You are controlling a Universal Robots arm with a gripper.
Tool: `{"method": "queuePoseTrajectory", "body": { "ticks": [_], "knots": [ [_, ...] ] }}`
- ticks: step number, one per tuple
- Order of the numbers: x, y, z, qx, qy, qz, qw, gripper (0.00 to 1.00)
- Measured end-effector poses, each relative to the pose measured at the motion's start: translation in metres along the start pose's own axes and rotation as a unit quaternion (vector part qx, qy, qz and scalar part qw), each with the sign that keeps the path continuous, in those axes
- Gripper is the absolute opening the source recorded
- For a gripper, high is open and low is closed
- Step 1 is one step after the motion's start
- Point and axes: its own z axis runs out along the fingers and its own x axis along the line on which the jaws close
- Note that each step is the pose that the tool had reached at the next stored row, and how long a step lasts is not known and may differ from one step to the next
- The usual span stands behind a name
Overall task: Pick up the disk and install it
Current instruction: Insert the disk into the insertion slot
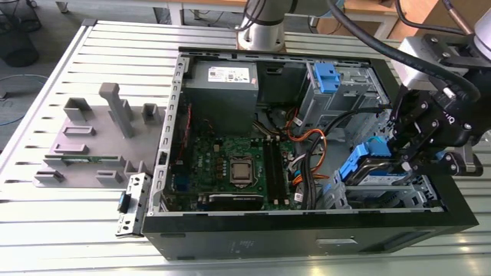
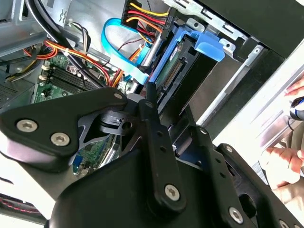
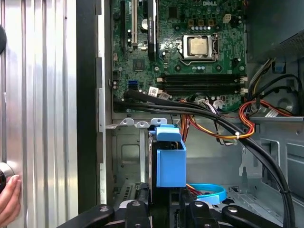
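So the pick-up part looks done: the gripper [image 1: 410,161] is letting go of the disk [image 1: 373,167], which is right at the mouth of the drive bay [image 1: 418,192], tilted up on one edge rather than lying flat in it. My read is it's partway in at best and not seated, so the install itself isn't finished. The disk is a flat silver-grey metal slab with a glossy blue plastic rail frame [image 3: 170,161] wrapped around its edges. The bay is thin, bare stamped sheet metal, dull grey with punched holes. Just beside the bay there's a tangle of rubbery orange, red and black cables [image 1: 307,144].
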Motion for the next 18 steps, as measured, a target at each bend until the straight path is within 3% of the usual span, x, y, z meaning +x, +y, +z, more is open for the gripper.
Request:
{"method": "queuePoseTrajectory", "body": {
  "ticks": [18],
  "knots": [
    [0.0003,-0.0006,0.0311,0.0002,0.004,0.0,0.99999,0.35]
  ]
}}
